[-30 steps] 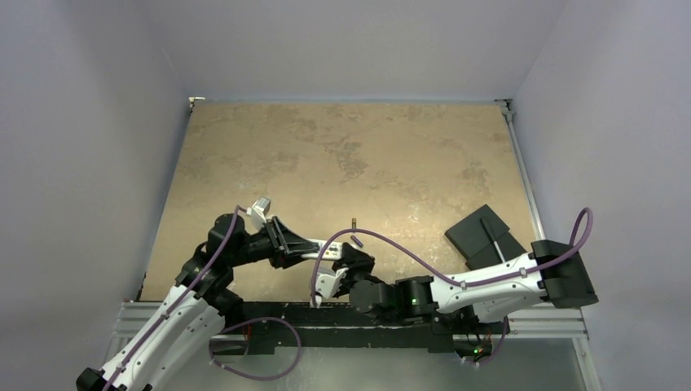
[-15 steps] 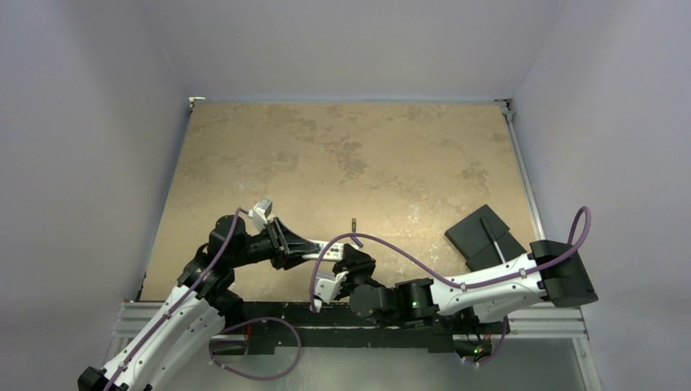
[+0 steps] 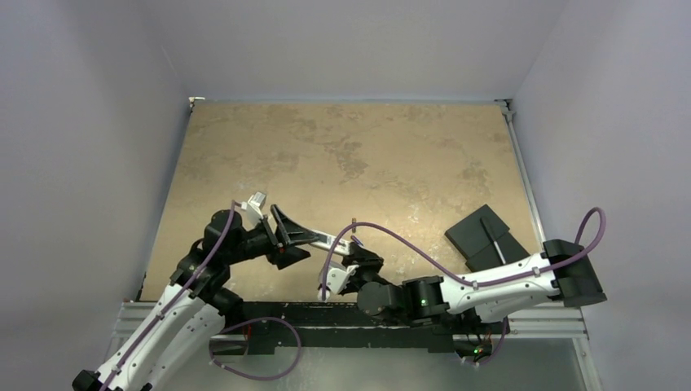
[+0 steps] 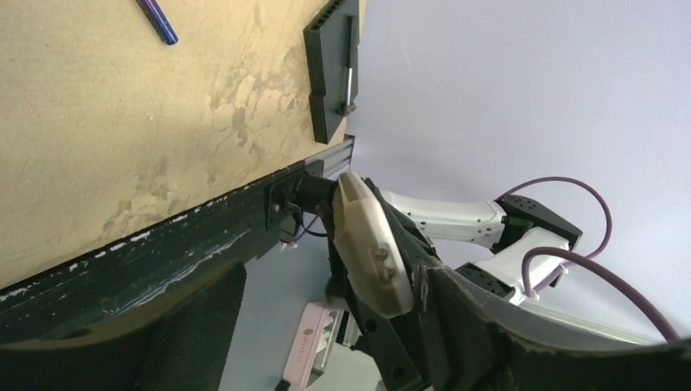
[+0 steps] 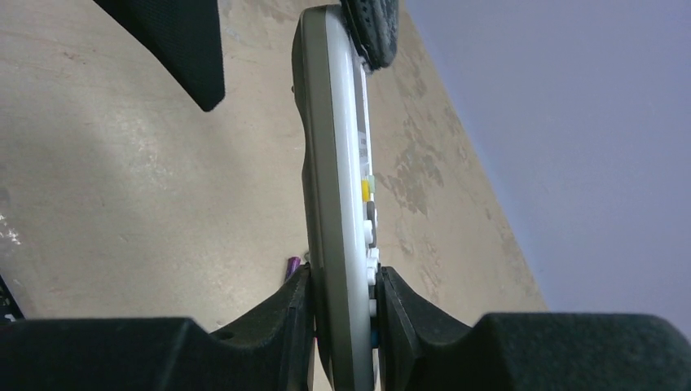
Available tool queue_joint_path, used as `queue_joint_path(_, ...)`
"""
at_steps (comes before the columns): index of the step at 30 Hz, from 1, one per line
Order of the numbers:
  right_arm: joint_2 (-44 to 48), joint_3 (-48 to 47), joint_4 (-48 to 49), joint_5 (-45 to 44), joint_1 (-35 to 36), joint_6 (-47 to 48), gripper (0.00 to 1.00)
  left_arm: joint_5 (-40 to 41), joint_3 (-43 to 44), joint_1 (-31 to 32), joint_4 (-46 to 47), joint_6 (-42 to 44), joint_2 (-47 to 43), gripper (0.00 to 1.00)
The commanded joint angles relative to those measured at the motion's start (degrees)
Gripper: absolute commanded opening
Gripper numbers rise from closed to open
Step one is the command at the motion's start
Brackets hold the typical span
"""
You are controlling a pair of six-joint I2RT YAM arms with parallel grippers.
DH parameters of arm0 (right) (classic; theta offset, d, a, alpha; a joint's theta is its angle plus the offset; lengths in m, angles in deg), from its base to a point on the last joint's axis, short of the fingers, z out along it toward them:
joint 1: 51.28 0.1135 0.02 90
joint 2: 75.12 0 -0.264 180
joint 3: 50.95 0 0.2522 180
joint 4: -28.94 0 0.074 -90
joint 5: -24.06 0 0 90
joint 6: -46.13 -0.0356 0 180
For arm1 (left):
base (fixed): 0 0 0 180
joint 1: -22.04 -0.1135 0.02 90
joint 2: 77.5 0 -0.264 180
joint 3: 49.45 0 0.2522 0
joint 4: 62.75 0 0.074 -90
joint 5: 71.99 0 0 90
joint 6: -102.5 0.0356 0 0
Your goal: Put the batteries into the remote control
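Currently | right jaws are clamping the remote control [image 5: 334, 204] | left jaws are gaping around its other end | purple battery [image 4: 156, 20] is lying loose on the worktop [image 3: 342, 147] | loading apparently pending.

Lab cell: bare lilac walls [image 3: 342, 49], rail-edged test table [image 3: 367, 155].

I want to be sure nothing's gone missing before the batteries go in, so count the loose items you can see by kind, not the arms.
Remote control: 1
Purple battery: 1
Small battery-like cylinder just beyond it: 1
Black slab: 1
Thin grey rod on the slab: 1
Total: 5
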Motion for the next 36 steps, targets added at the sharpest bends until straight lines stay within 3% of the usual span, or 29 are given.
queue_joint_path(1, 2.7, -1.5, -4.4, -1.0, -0.2, -6.7, 0.0, 4.9, 3.7, 0.0, -7.5, 0.2, 0.1, 0.88)
queue_joint_path(4, 2.9, -3.1, -10.4, 0.0, -0.2, -10.9, 0.0, 6.1, 5.1, 0.0, -7.8, 2.3, 0.7, 0.98)
queue_joint_path(16, 6.6, -5.2, -19.2, 8.0, -0.8, -24.3, 0.0, 13.1, 11.7, 0.1, -13.3, 15.5, 3.7, 0.96)
queue_joint_path(23, 6.9, -9.7, -25.9, 21.7, -9.2, -31.0, 0.0, 7.2, 10.9, 0.0, -10.9, 27.3, 9.8, 0.81)
queue_joint_path(28, 7.0, -10.7, -27.4, 29.9, -14.6, -32.5, 0.0, 1.2, 6.8, 0.0, -3.9, 29.6, 10.3, 0.82)
queue_joint_path(36, 8.0, -10.6, -28.3, 41.9, -20.8, -34.1, 0.0, -2.4, 6.5, 0.0, -2.1, 32.7, 10.9, 0.85)
